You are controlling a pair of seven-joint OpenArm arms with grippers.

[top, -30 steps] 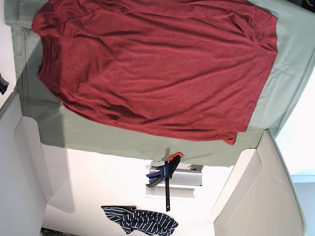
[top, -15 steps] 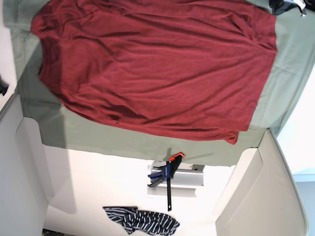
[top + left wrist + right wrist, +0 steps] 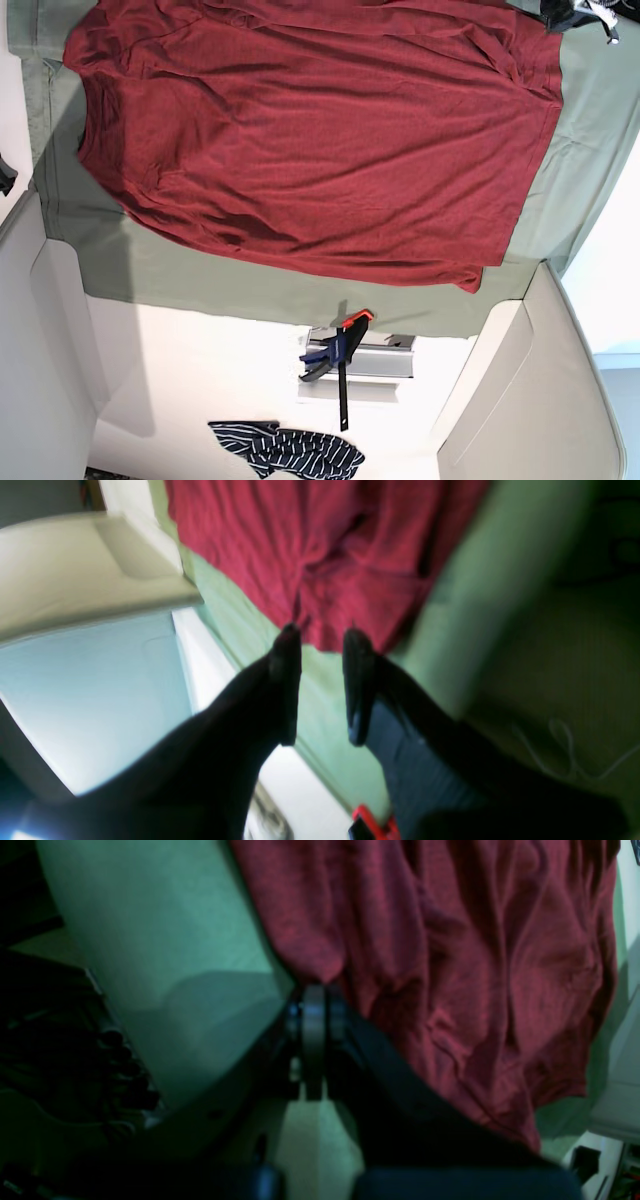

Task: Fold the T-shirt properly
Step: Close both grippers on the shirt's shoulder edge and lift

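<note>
T-shirt [image 3: 310, 140] lay spread flat, one corner just beyond the part-open, empty left gripper [image 3: 322, 632]; right gripper [image 3: 314, 990], fingers together, met its edge, hold on cloth undeterminable.

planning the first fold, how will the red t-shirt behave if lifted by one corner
Likely floppy: the red T-shirt lies in soft wrinkles on the green cloth, so it should drape and sag. Probably light, since the fabric looks thin. Pushed, it may bunch rather than slide, as its creased hem suggests.

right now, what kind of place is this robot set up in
Probably a robot lab's cloth-folding bench, not a home: a red T-shirt spread flat on a green table cover, and a bar clamp by its edge.
</note>
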